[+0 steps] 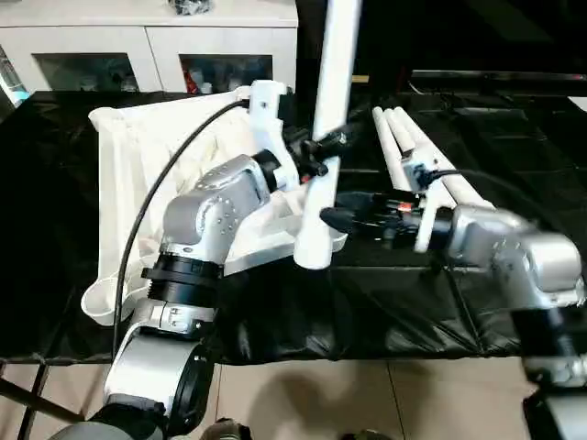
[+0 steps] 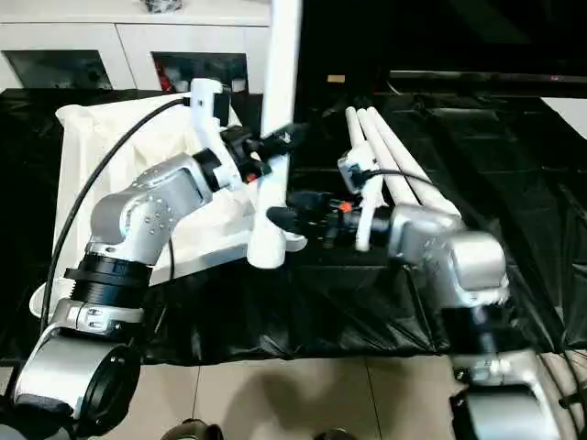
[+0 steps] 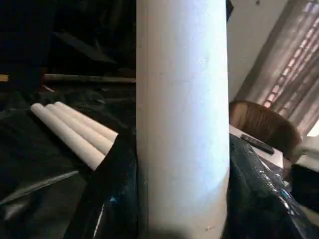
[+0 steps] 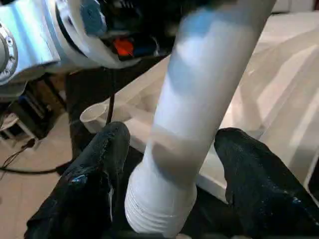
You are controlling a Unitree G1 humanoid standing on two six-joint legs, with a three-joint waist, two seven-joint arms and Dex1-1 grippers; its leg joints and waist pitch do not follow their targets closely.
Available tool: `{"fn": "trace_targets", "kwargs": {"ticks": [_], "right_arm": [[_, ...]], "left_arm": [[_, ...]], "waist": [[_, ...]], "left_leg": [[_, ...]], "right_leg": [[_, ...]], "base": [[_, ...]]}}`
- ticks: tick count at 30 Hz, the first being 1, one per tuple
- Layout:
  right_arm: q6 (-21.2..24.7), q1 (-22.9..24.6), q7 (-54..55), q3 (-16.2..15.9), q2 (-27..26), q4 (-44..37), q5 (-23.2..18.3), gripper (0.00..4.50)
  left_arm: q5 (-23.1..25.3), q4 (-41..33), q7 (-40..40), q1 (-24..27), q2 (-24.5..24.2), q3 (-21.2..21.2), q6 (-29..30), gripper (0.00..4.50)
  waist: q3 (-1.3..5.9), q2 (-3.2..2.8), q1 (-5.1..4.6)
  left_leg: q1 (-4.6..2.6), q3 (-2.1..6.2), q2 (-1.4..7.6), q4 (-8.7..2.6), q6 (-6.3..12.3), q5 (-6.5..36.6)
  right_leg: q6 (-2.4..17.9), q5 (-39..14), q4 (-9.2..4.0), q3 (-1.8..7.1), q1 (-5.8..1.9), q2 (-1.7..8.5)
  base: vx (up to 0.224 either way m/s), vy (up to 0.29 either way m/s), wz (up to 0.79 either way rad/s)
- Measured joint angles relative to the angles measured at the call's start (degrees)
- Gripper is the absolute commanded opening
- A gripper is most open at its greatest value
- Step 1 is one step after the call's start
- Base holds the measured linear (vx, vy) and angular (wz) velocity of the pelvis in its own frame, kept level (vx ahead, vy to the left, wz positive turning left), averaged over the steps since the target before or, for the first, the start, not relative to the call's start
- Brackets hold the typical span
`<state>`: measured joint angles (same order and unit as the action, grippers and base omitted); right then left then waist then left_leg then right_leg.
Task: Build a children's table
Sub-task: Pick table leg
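The white tabletop (image 1: 138, 156) lies rim up on the black-covered table, at the left. One white tube leg (image 1: 332, 64) stands nearly upright at the tabletop's near right corner, with its threaded end (image 4: 154, 211) bare and low beside the rim. My left gripper (image 1: 321, 148) is shut on this leg low down; its black fingers (image 3: 112, 194) press both sides of the tube. My right gripper (image 1: 328, 218) reaches in from the right at the leg's lower part, open, with its fingers (image 4: 94, 174) on either side of the tube. Three more legs (image 1: 413, 147) lie side by side behind it.
A white cabinet (image 1: 147, 37) stands behind the table. The black sheet (image 1: 385, 302) covers the table up to its near edge, with tiled floor (image 1: 367, 394) below. A brown rounded object (image 3: 259, 124) shows far off in the left wrist view.
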<state>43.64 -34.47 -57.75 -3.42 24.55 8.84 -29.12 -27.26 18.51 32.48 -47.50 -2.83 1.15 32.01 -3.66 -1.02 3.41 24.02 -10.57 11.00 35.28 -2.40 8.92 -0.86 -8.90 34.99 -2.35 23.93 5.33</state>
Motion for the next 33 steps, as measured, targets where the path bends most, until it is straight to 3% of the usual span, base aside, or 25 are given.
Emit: {"fn": "trace_targets", "kwargs": {"ticks": [9, 25, 33], "right_arm": [[0.9, -1.5, -2.6, -2.8, -0.1, 3.2, 0.3, 3.10], [0.5, -3.0, -3.5, -3.4, -1.5, 6.1, 0.4, 3.10], [0.5, -3.0, -4.6, -3.4, -2.1, 7.0, 0.1, 2.33]], "left_arm": [[-1.4, -2.7, 1.7, 0.0, 1.0, 0.0, 1.5, 1.84], [-3.4, -4.7, 2.9, 0.3, 1.5, -0.3, 3.9, 1.84], [-3.9, -4.7, 2.9, 0.5, 1.5, 0.0, 4.8, 1.84]], "waist": [[0.00, 0.00, -0.02], [0.00, 0.01, 0.02], [0.00, 0.01, 0.02]], "left_leg": [[-0.01, -0.01, 0.00, 0.00, 0.00, 0.0], [-0.01, -0.01, 0.00, 0.01, 0.00, 0.0], [-0.01, -0.01, 0.00, 0.01, 0.00, 0.0]], "right_leg": [[0.0, 0.0, 0.02, 0.01, 0.02, 0.00], [0.0, 0.0, 0.02, 0.00, 0.00, 0.00], [0.0, 0.0, 0.02, 0.00, 0.00, 0.00]], "base": [[0.000, 0.000, 0.00], [0.000, 0.000, 0.00], [0.000, 0.000, 0.00]]}}
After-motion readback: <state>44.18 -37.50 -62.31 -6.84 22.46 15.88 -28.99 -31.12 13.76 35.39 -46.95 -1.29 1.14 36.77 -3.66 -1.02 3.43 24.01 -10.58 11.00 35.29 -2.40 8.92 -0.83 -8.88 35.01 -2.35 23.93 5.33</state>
